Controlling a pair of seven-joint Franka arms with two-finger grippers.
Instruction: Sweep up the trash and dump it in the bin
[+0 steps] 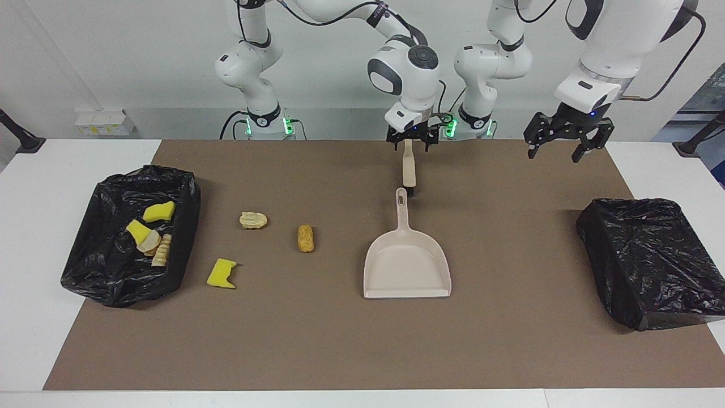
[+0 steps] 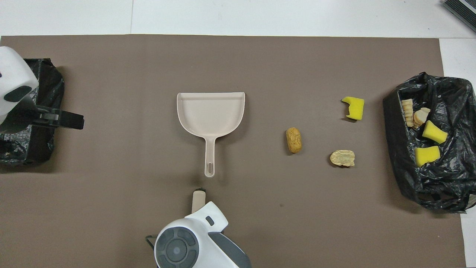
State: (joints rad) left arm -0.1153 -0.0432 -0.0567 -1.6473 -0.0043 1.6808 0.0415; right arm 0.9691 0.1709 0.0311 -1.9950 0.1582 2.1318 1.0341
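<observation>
The right gripper (image 1: 412, 144) is hovering with open fingers over the beige hand brush (image 1: 408, 170), which is lying just nearer to the robots than the handle of the empty dustpan (image 1: 406, 263). Three scraps of trash (image 1: 305, 238) are lying on the brown mat (image 1: 340, 340) between the dustpan and the black-lined bin (image 1: 113, 272), and other yellow and tan pieces are lying inside this bin. The left gripper (image 1: 566, 141) is waiting open in the air above the mat, near a second black bin (image 1: 651, 260).
</observation>
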